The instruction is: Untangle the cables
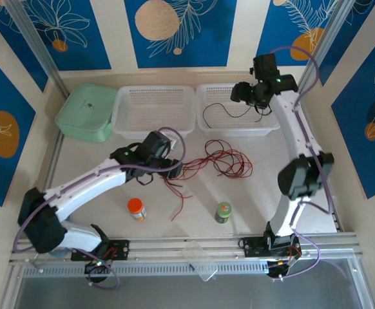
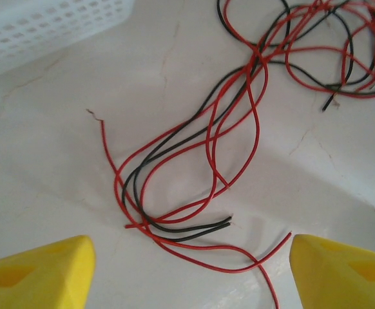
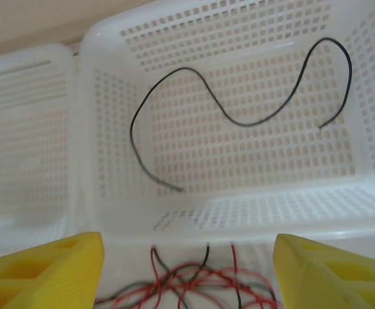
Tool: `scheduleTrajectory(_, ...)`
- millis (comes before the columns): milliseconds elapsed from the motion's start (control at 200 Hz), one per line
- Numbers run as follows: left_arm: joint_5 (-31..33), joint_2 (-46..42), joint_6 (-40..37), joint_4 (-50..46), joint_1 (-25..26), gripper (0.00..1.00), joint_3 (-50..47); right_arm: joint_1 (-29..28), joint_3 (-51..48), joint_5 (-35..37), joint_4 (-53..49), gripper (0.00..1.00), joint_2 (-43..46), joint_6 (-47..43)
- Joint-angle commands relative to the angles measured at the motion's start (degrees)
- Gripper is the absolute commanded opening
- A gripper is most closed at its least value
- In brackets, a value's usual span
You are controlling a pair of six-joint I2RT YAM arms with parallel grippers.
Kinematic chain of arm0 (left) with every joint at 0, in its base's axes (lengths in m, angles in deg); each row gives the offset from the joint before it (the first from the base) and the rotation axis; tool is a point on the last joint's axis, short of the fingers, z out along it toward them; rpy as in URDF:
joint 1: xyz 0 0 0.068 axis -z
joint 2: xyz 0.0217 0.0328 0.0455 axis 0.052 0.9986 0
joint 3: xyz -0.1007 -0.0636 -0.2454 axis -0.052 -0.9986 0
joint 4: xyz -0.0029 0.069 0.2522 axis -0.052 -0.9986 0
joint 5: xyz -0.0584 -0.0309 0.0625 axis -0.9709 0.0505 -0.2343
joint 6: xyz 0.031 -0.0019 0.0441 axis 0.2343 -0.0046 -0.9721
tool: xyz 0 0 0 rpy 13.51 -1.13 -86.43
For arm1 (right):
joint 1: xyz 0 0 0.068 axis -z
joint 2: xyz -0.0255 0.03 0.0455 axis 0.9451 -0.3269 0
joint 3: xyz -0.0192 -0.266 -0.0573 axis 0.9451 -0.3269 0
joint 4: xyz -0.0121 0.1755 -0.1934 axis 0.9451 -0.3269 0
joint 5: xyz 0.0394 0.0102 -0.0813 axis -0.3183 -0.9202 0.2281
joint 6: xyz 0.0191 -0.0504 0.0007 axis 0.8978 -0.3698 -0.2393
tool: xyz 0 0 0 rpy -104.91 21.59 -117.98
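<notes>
My left gripper (image 2: 191, 257) hangs over the table (image 2: 39, 180) with its fingers spread wide and nothing between them. It sits at the near end of the red and black cables (image 2: 239, 96), which lie tangled on the table in front of the baskets. My right gripper (image 3: 187, 252) is spread and empty too, facing the right basket (image 3: 239, 222). One black cable (image 3: 239, 121) lies loose inside that basket.

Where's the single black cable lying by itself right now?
The black cable lies alone inside the right-hand white basket, beneath the open right gripper. The red-and-black tangle sits on the table just in front of that basket.
</notes>
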Motion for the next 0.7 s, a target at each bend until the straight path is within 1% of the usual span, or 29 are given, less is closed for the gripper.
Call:
scheduleTrajectory(0,-3.6,5.6,-2.3,-1.0,-0.3,0.77,3.6,0.0,-10.0,-1.5,4.7,0.69,9.0,0.7)
scheduleTrajectory(85,-4.8,10.4,-4.2,0.0,-0.3,0.77,5.6,0.0,-17.8,-2.8,7.1,0.66,16.1,1.4)
scheduleTrajectory(170,-6.0,15.3,-6.1,-0.5,-0.6,0.73,8.6,-0.4,-23.5,-5.3,8.2,0.63,21.2,1.9)
scheduleTrajectory(235,-6.5,18.8,-7.3,-1.2,-0.6,0.72,10.9,-1.1,-27.3,-7.1,9.0,0.63,24.5,1.9)
scheduleTrajectory(360,-7.4,24.2,-8.6,-0.6,-1.1,0.69,13.8,-2.8,-34.6,-7.7,11.2,0.63,30.2,3.1)
scheduleTrajectory(475,-8.1,28.2,-9.4,-0.3,-1.8,0.65,16.2,-3.6,-39.4,-8.6,12.1,0.61,33.4,4.7)
scheduleTrajectory(625,-8.0,31.9,-9.8,0.0,-2.6,0.61,18.0,-3.9,-43.0,-8.7,12.3,0.57,36.2,5.9)
scheduleTrajectory(695,-7.5,32.9,-9.9,0.4,-2.8,0.57,18.2,-3.9,-43.8,-8.8,12.0,0.56,37.0,6.0)
